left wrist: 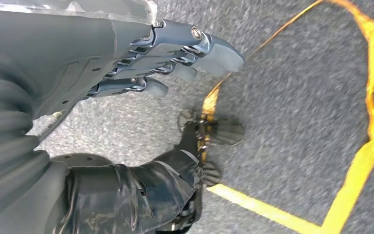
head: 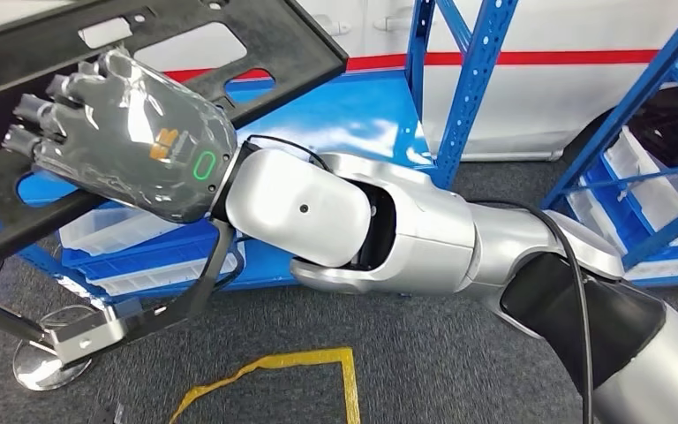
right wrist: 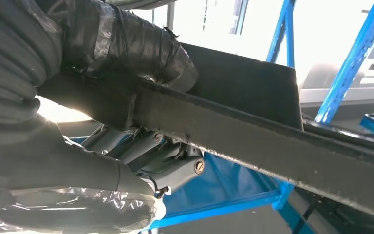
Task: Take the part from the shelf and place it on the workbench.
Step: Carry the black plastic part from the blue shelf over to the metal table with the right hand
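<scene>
Head view: the right hand (head: 128,132) grips a long black perforated frame part (head: 229,35), held up in front of the blue shelf (head: 353,115). The part reaches far beyond the grip, so it could swing into a blue upright or twist loose.

Left wrist view: the left hand (left wrist: 175,58) hangs empty, fingers straight, over grey carpet (left wrist: 297,122).

Right wrist view: thumb one side, fingers (right wrist: 170,161) the other, the part's edge between.

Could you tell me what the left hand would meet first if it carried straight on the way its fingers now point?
Probably the grey carpeted floor. The left hand holds nothing, and a dark object stands on the carpet near the yellow tape, though depth is unclear.
</scene>
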You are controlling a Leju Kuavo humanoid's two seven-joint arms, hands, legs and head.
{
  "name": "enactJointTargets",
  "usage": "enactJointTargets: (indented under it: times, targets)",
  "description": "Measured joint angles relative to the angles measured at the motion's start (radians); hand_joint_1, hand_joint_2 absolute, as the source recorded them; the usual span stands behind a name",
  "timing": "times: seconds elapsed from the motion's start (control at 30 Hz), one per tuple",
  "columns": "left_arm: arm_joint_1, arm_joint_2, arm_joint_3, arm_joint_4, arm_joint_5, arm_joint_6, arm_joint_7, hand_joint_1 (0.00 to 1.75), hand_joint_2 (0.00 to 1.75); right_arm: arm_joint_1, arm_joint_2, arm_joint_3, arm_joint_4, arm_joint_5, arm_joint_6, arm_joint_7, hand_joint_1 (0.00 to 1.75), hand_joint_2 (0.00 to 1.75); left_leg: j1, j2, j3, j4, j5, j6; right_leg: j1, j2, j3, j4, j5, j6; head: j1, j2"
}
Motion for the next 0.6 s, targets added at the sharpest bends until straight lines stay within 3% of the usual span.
enactJointTargets:
  times: [0.07,0.1,0.13,0.17,0.23,0.3,0.33,0.37,0.43,0.47,0.5,0.57,0.6]
  targets:
    - [0.000,-0.001,-0.004,0.000,-0.002,-0.001,0.000,0.00,1.75,0.000,0.000,0.000,0.000,0.000,-0.001,0.001,1.75,1.75,0.002,0.000,-0.030,0.107,-0.101,-0.008,0.000,-0.001,-0.028,-0.005,0.027,-0.008,-0.001,0.000]
    - [-0.001,-0.001,-0.006,0.000,-0.002,-0.001,-0.001,0.00,1.75,0.001,0.000,0.000,0.001,0.000,-0.001,0.002,1.75,1.75,0.002,0.000,-0.039,0.165,-0.135,-0.010,0.001,-0.001,-0.044,-0.004,0.039,-0.010,-0.001,0.000]
    - [-0.001,-0.001,-0.008,0.000,-0.002,-0.001,-0.001,0.00,1.75,0.002,0.000,0.000,0.001,0.000,-0.001,0.002,1.75,1.75,0.002,0.000,-0.039,0.207,-0.146,-0.011,0.002,-0.001,-0.060,-0.004,0.051,-0.010,-0.001,0.000]
    - [-0.001,-0.001,-0.009,0.000,-0.002,-0.002,-0.001,0.00,1.75,0.004,0.000,0.000,0.001,0.000,-0.001,0.002,1.75,1.75,0.002,0.000,-0.027,0.224,-0.134,-0.011,0.002,-0.001,-0.076,-0.003,0.063,-0.010,-0.001,0.000]
    - [-0.002,-0.001,-0.010,0.000,-0.002,-0.002,0.000,0.00,1.75,0.005,0.000,0.000,0.002,0.000,-0.001,0.002,1.75,1.75,0.002,0.000,0.048,0.164,-0.082,-0.007,0.003,-0.001,-0.107,-0.003,0.088,-0.006,-0.001,0.000]
    - [-0.005,0.001,-0.011,0.000,-0.002,-0.002,0.000,0.00,1.75,0.005,0.000,-0.001,0.002,0.000,-0.002,0.003,1.75,1.75,-0.002,-0.001,0.161,0.022,-0.085,0.001,0.004,-0.001,-0.126,-0.002,0.110,0.002,0.000,0.000]
    - [-0.006,0.001,-0.011,0.000,-0.002,-0.003,0.001,0.00,1.75,0.006,-0.001,-0.001,0.002,0.000,-0.002,0.004,1.75,1.75,-0.006,-0.002,0.198,-0.032,-0.096,0.006,0.004,-0.002,-0.128,-0.005,0.121,0.007,0.001,0.000]
    - [-0.008,0.002,-0.012,0.000,-0.002,-0.003,0.001,0.00,1.75,0.006,-0.001,-0.001,0.002,0.000,-0.002,0.004,1.75,1.75,-0.010,-0.003,0.217,-0.067,-0.107,0.011,0.003,-0.003,-0.128,-0.009,0.132,0.013,-0.001,0.000]
    - [-0.007,0.003,-0.013,0.000,-0.002,-0.003,0.003,0.00,1.75,0.007,-0.003,-0.002,0.002,0.000,-0.002,0.005,1.75,1.75,-0.011,-0.001,0.210,-0.082,-0.089,0.023,0.001,-0.003,-0.126,-0.023,0.148,0.025,-0.004,0.000]
    - [-0.007,0.003,-0.013,0.000,-0.002,-0.003,0.004,0.00,1.75,0.007,-0.004,-0.002,0.003,0.000,-0.002,0.005,1.75,1.75,-0.010,0.001,0.204,-0.087,-0.076,0.031,0.001,-0.002,-0.132,-0.018,0.135,0.030,-0.005,0.000]
    - [-0.007,0.004,-0.014,0.000,-0.002,-0.003,0.005,0.00,1.75,0.008,-0.005,-0.002,0.004,0.000,-0.002,0.005,1.75,1.75,-0.008,0.005,0.194,-0.092,-0.061,0.039,0.001,-0.002,-0.141,0.003,0.101,0.033,-0.002,0.000]
    - [-0.008,0.004,-0.014,0.000,-0.002,-0.005,0.005,0.00,1.75,0.008,-0.006,-0.001,0.005,0.000,-0.002,0.005,1.75,1.75,-0.007,0.009,0.166,-0.093,-0.033,0.051,0.001,-0.001,-0.171,0.109,-0.007,0.037,0.002,0.000]
    - [-0.008,0.004,-0.014,0.000,-0.002,-0.005,0.005,0.00,1.75,0.009,-0.007,-0.001,0.005,0.000,-0.002,0.005,1.75,1.75,-0.008,0.009,0.149,-0.090,-0.020,0.053,0.001,-0.001,-0.183,0.178,-0.048,0.039,0.004,0.000]
